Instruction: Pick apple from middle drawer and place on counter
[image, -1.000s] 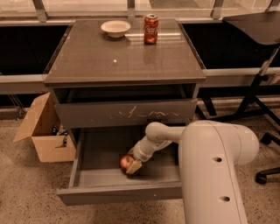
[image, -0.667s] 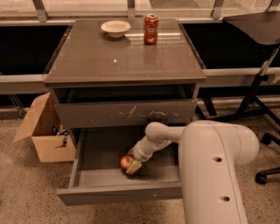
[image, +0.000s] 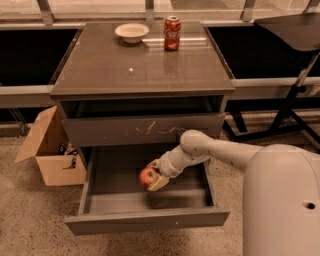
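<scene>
The red apple (image: 147, 176) sits between the fingers of my gripper (image: 153, 176), held a little above the floor of the open middle drawer (image: 145, 220). The gripper is shut on the apple, near the drawer's middle. My white arm reaches in from the lower right. The counter (image: 140, 67) is the glossy grey-brown top of the cabinet, above and behind the gripper.
A white bowl (image: 132, 32) and a red cola can (image: 172, 33) stand at the counter's back edge. The drawer with white scratches (image: 145, 130) is closed just above the gripper. A cardboard box (image: 50, 150) sits on the floor at left. A chair base (image: 285, 115) stands at right.
The gripper has lifted the apple slightly off the drawer floor; the arm has risen a little.
</scene>
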